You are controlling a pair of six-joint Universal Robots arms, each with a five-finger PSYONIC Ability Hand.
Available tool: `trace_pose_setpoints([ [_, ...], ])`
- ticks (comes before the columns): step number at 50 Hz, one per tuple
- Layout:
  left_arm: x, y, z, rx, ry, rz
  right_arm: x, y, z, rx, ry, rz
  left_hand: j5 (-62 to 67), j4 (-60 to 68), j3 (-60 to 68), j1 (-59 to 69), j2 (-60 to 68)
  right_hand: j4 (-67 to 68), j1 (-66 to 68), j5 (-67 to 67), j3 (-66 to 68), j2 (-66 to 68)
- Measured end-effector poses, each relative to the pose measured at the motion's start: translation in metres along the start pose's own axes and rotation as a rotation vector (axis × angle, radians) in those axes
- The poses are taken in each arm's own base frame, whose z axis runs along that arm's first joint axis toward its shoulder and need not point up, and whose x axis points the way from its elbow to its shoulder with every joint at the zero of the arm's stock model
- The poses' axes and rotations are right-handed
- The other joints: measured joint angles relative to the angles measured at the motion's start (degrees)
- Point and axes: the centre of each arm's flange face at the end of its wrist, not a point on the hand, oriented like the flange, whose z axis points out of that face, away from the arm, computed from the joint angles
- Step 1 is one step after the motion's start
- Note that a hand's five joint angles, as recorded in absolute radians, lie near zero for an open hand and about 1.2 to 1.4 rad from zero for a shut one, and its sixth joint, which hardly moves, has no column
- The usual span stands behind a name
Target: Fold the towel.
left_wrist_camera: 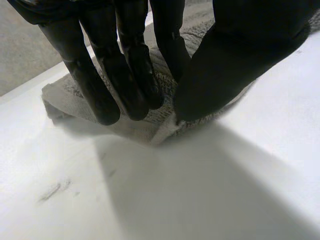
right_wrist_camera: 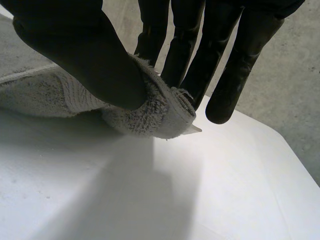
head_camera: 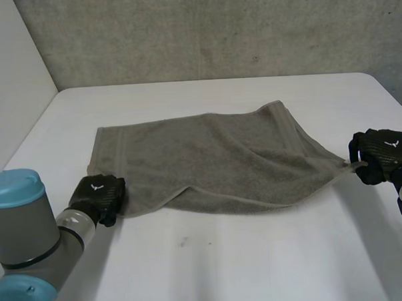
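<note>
A grey towel (head_camera: pixel 215 163) lies spread across the white table (head_camera: pixel 226 263), its near edge partly lifted and creased. My left hand (head_camera: pixel 99 195) is at the towel's near left corner. In the left wrist view that hand (left_wrist_camera: pixel 225 65) pinches the towel's corner (left_wrist_camera: pixel 162 131) between thumb and fingers (left_wrist_camera: pixel 125 75). My right hand (head_camera: pixel 381 154) holds the near right corner, pulled out to a point a little off the table. The right wrist view shows the thumb (right_wrist_camera: pixel 80 55) pressing the bunched towel corner (right_wrist_camera: pixel 155 117) against the fingers (right_wrist_camera: pixel 190 50).
A grey wall (head_camera: pixel 216 30) rises behind the table's far edge. My left arm (head_camera: pixel 25 245) comes in at the near left. Bare table (head_camera: pixel 185 91) lies beyond the towel.
</note>
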Motion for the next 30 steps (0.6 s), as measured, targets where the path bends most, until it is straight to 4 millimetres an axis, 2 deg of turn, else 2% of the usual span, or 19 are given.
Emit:
trace_pose_setpoints([
  [13,0.0008,0.0022,-0.0062,-0.006,-0.001,0.001,-0.0009,0.0002,-0.0011,-0.002,-0.002,0.0,-8.3,-8.3,-8.3,-8.8,-8.3,0.0,0.0,0.0,0.0,0.0],
  [14,0.0008,0.0023,-0.0059,-0.007,-0.001,0.001,-0.0012,0.0004,-0.0013,-0.002,-0.003,0.0,-15.4,-15.5,-15.4,-15.1,-15.5,0.0,0.0,0.0,0.0,0.0],
  [17,0.0009,0.0027,-0.0052,-0.008,0.0,0.001,-0.002,0.0005,-0.0015,-0.003,-0.005,0.0,-18.5,-18.4,-18.3,-18.4,-18.4,0.0,0.0,0.0,0.0,0.0],
  [30,0.0015,0.005,-0.0035,-0.016,0.002,0.001,-0.0031,0.0013,-0.0013,-0.004,-0.01,0.0,-22.8,-22.7,-22.6,-22.3,-22.7,0.0,0.0,0.0,0.0,0.0],
])
